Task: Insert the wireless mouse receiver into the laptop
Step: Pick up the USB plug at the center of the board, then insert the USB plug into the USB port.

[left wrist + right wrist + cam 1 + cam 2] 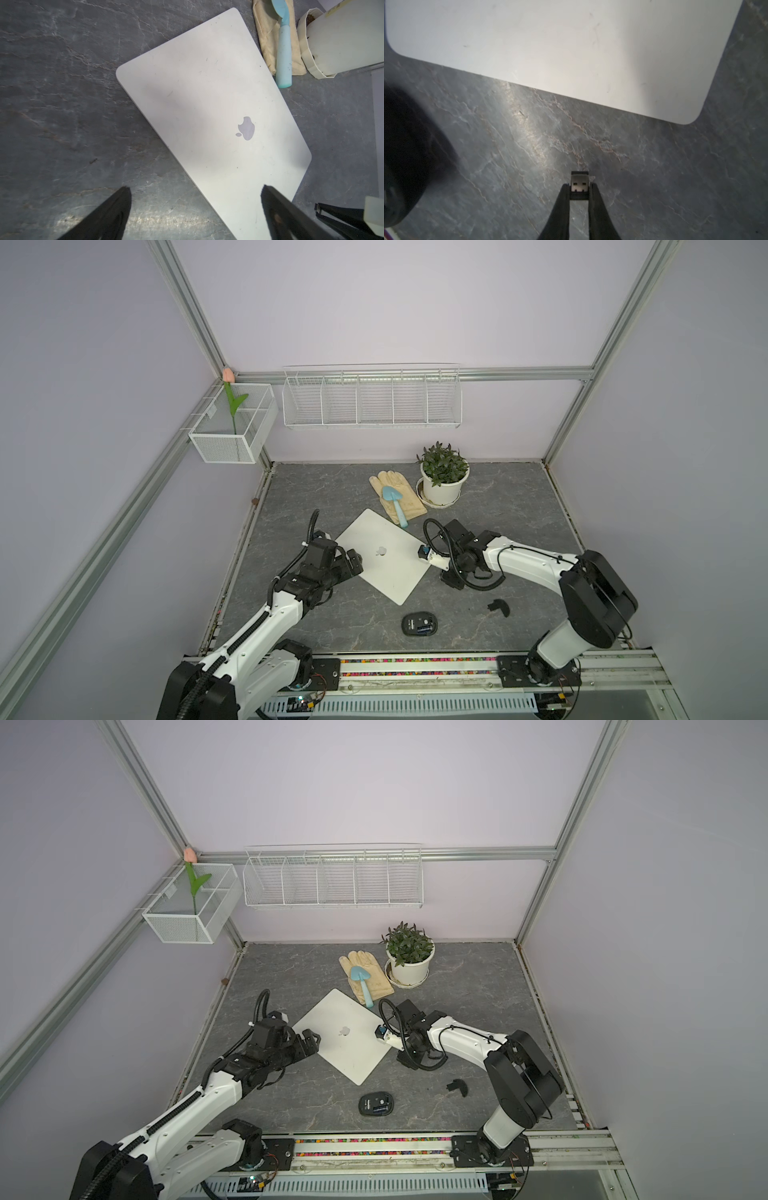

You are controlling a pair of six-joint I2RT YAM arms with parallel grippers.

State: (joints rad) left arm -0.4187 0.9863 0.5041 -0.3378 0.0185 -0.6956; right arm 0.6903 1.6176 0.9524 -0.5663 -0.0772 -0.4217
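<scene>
mouse (419,623) before laptop (386,531); cover (498,607) right of mouse

We see the closed silver laptop (386,568) lying skewed at centre frame, the opened black mouse (419,623) below it, its cover (498,606) off to the right. The receiver (579,185) sits pinched between the right fingers (562,207).

Counted on the grey table (332,614): one laptop (384,556) mid-table; one wireless mouse (419,623) near the front edge; one loose black cover piece (498,607) to its right; one small receiver (579,184). Far side: one potted plant (442,472), one blue trowel (395,502), pale gloves (413,504) beneath, one or two hard to tell. On the walls: two white baskets, namely one mesh box (224,448) at left with one artificial tulip (235,406), and one wire rack (372,406) far back with five compartments. Two grippers: left gripper (356,561), right gripper (423,552).
</scene>
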